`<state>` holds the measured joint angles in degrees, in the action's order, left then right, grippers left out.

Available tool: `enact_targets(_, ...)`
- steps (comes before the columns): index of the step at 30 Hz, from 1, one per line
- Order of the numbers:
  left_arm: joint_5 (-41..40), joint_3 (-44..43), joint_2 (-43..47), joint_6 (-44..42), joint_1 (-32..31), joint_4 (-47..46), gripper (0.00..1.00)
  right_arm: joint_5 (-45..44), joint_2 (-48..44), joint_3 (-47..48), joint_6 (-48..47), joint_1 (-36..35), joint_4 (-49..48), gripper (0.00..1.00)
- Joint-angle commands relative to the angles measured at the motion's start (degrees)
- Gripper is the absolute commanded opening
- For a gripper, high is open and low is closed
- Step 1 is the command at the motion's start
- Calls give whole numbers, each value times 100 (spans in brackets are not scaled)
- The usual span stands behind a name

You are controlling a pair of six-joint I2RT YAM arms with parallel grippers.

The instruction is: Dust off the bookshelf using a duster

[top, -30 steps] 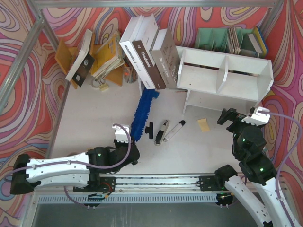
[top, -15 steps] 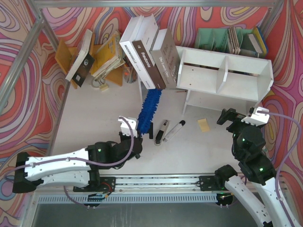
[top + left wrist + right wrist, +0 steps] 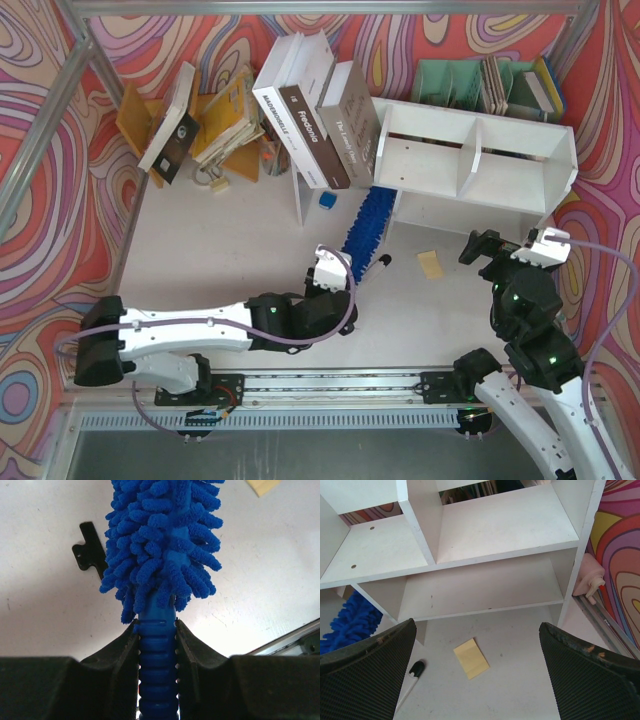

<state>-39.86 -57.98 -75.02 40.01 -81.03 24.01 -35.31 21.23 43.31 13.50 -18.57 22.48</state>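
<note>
The duster [image 3: 364, 224] is bright blue and fluffy, and its head slants up to the lower left corner of the white bookshelf [image 3: 475, 165]. My left gripper [image 3: 336, 274] is shut on its ribbed blue handle [image 3: 157, 665], which the left wrist view shows pinched between both fingers [image 3: 125, 650] of the left gripper [image 3: 156, 628], with the duster head [image 3: 160, 540] stretching away above. My right gripper [image 3: 497, 250] hangs open in front of the shelf. From the right wrist, the right gripper [image 3: 476, 632] frames the bookshelf [image 3: 495, 530], and the duster [image 3: 350, 622] shows at the left.
Large books [image 3: 310, 110] lean on a thin white board behind the duster. A green rack [image 3: 455, 80] stands behind the shelf. A yellow note [image 3: 431, 263] and a marker [image 3: 415, 669] lie before the shelf. A black clip [image 3: 90, 552] lies beside the duster.
My left arm has swung to the right with the duster, carrying its head from under the leaning books to the shelf's lower left corner. The right arm has not moved.
</note>
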Motion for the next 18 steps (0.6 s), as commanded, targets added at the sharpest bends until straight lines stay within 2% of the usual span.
enact_targets(1,238,-27,-337,203,-26,-261,0,-54,-52,-81,-49,4,-273,99)
enact_targets(7,648,129,-980,427,-26,-616,0,-70,-35,-86,-83,7,-297,99)
enact_targets(10,730,-42,-1353,424,-30,-337,0,-72,-34,-92,-89,3,-313,99)
enact_targets(18,765,-301,-1457,192,-20,-112,0,-98,-5,-92,-85,2,-324,99)
